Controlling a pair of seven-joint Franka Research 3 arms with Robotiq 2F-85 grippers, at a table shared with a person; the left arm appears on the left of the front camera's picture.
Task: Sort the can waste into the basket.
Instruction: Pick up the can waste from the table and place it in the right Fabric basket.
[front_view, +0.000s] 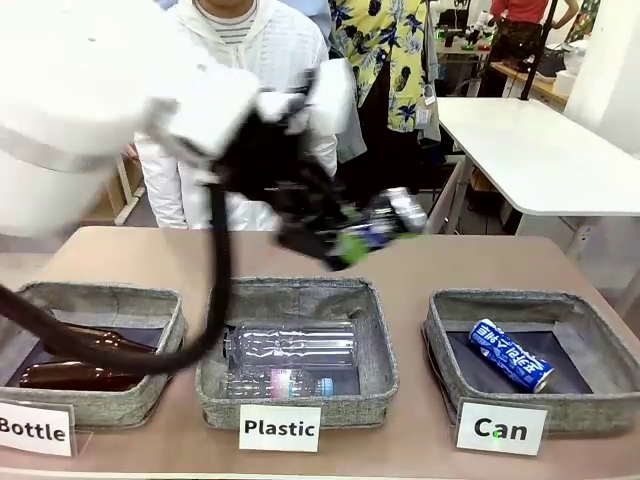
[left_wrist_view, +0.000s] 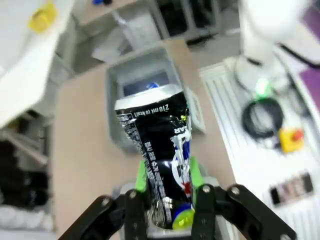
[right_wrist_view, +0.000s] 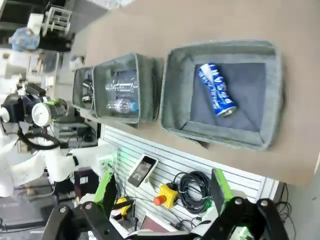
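Note:
My left gripper (front_view: 352, 240) hangs above the table behind the middle bin, shut on the black can (front_view: 392, 215), which lies tilted in the air. In the left wrist view the green pads (left_wrist_view: 141, 177) squeeze the dented black can (left_wrist_view: 160, 150) near its lower end, and the grey basket (left_wrist_view: 116, 90) lies beyond it. The blue can (front_view: 510, 353) rests inside the basket (front_view: 438, 345) marked "Can" at the right. From high up, the open right gripper (right_wrist_view: 162, 192) looks down on the blue can (right_wrist_view: 217, 90) in the basket (right_wrist_view: 172, 90).
The middle bin (front_view: 375, 355), marked "Plastic", holds clear bottles. At the left, the "Bottle" bin (front_view: 165, 320) holds brown glass bottles. A person in a white top (front_view: 240, 40) stands at the far side. A white table (front_view: 540, 150) is at the back right.

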